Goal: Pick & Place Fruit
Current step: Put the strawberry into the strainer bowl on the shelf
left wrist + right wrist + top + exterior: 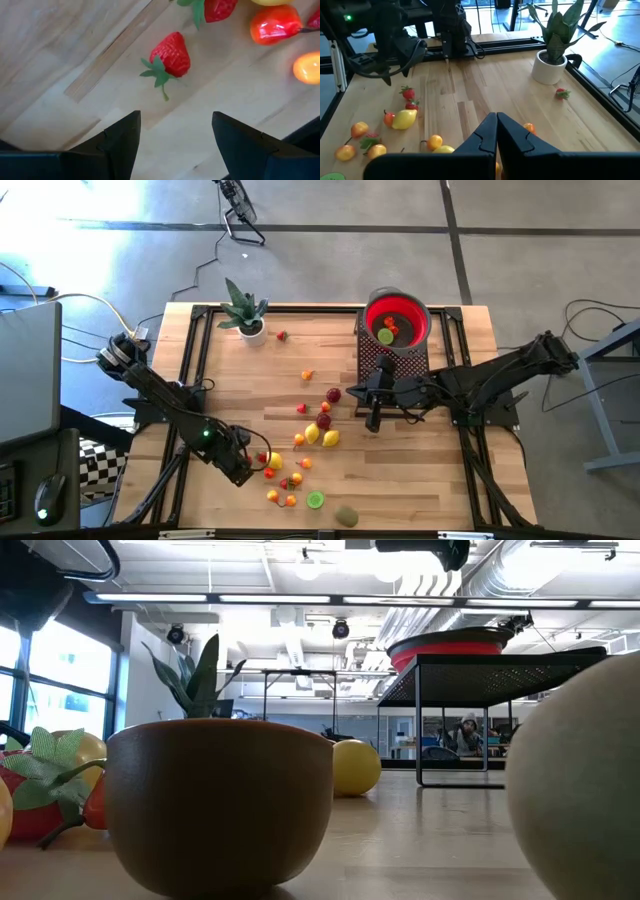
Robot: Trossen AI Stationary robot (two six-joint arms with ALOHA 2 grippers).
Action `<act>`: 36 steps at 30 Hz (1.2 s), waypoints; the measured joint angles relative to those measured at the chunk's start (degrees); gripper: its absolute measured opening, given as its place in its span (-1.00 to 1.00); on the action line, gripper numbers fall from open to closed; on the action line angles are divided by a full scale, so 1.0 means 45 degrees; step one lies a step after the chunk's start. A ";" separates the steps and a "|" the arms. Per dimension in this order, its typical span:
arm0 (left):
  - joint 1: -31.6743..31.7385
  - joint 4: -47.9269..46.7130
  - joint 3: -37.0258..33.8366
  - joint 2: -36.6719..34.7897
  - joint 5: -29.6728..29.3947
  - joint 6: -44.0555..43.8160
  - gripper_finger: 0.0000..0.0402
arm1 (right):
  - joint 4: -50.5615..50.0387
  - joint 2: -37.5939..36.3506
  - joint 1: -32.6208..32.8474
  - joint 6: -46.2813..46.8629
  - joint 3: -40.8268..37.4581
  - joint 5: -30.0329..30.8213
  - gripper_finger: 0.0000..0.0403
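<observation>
Both arms matte black, chunky jointed links w/ black cables looped along them. Left arm (175, 408) shows a small green LED (glowing near its wrist, about 4 o'clock from its base). Right gripper (496, 131) fingers: dark, angular, stepped plastic wedges.

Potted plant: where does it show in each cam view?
High view: potted plant at the table's top edge, left of centre.
Low view: only its leaves, upper left, behind a brown rounded object.
Left wrist view: not in it.
Right wrist view: upper right.
Landmark: lone strawberry beside the pot, also in the right wrist view.
</observation>
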 joint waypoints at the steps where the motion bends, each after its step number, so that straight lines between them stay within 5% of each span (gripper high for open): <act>1: 0.0000 0.0126 0.0000 0.0109 -0.0112 0.0094 0.20 | 0.0000 -0.0001 0.0000 -0.0001 0.0003 0.0000 -0.98; 36: 0.0001 0.0390 0.0000 0.1068 -0.0453 0.0918 0.20 | -0.0005 -0.0005 0.0000 -0.0113 0.0000 0.0000 -0.99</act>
